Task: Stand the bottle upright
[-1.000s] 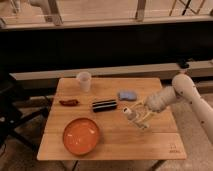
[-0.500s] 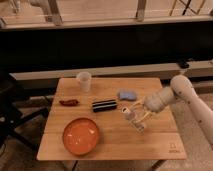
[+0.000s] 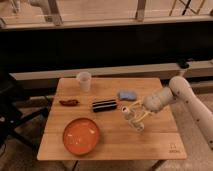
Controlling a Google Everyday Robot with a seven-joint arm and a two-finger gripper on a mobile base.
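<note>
The bottle point(image 3: 127, 110), small and clear with a white cap, is right of the table's centre, just right of the black bar point(image 3: 104, 105). It stands tilted, cap end up and to the left. My gripper point(image 3: 133, 119) reaches in from the right on the white arm point(image 3: 165, 97) and is shut on the bottle, holding it well above the wooden table point(image 3: 115, 142). The bottle's lower end shows below the gripper's fingers.
A translucent white cup point(image 3: 84, 81) stands at the back left. A red pepper-like object point(image 3: 69, 102) lies at the left, an orange bowl point(image 3: 81, 135) at the front left, and a blue sponge point(image 3: 127, 94) behind the bottle. A dark wall runs behind the table.
My gripper and the bottle have shifted slightly left together. Nothing else on the table has moved.
</note>
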